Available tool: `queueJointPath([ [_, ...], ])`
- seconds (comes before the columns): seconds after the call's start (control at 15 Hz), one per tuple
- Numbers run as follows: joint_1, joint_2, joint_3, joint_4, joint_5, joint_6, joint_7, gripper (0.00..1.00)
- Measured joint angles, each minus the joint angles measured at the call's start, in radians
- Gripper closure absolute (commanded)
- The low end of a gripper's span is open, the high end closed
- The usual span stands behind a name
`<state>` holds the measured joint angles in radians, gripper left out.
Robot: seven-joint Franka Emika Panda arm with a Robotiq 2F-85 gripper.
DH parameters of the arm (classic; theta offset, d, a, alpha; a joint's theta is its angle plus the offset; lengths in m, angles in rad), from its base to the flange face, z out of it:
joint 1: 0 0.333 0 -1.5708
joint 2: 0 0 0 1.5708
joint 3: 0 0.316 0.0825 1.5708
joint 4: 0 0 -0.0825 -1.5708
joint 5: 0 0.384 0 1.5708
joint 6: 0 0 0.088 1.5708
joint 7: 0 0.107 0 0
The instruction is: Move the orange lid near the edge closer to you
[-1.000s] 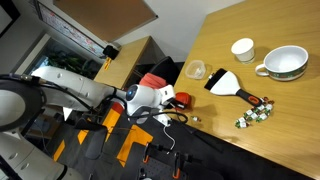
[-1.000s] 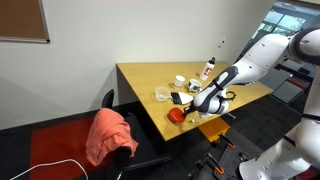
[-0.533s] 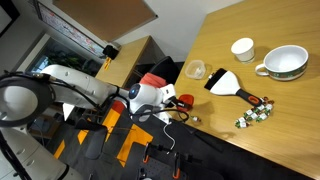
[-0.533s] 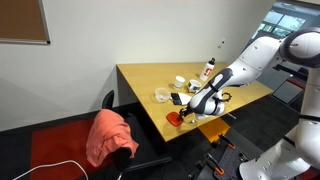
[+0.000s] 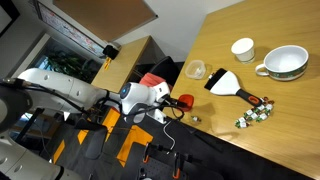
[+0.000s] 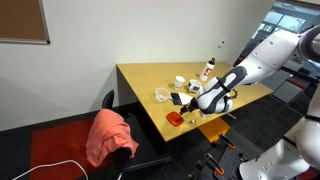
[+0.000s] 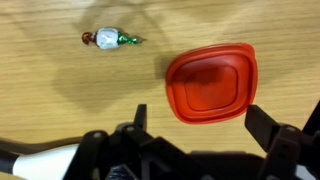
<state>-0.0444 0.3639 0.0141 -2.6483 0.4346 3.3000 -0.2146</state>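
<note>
The orange lid [image 7: 211,82] is a flat red-orange piece with rounded corners, lying on the light wooden tabletop. In both exterior views the lid [image 5: 184,101] [image 6: 175,118] lies close to the edge [image 6: 150,108] at the table's corner. My gripper [image 7: 201,113] is open above the lid's near side, its dark fingers [image 7: 264,122] standing apart on either side without touching it. In an exterior view the gripper [image 5: 172,104] hangs just off the table's corner, beside the lid.
A small wrapped sweet [image 7: 105,39] lies on the wood beyond the lid. Farther up the table stand a clear container [image 5: 195,70], a white cup [image 5: 242,49], a white bowl [image 5: 284,64] and a black-handled tool [image 5: 228,83]. A chair with a red cloth [image 6: 108,135] stands beside the table.
The gripper went from shut on the lid to open. The lid now lies free on the table and the gripper has drawn back a little.
</note>
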Motion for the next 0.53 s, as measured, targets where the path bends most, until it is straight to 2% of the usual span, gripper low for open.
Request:
queueJointPath([
  [0.07,0.013,-0.025,-0.034,-0.007,-0.053,-0.028,0.031,0.00],
  [0.33,0.106,-0.115,-0.194,0.015,-0.096,-0.205,0.025,0.00],
  [0.53,0.201,-0.162,-0.341,0.059,-0.229,-0.342,0.067,0.00],
])
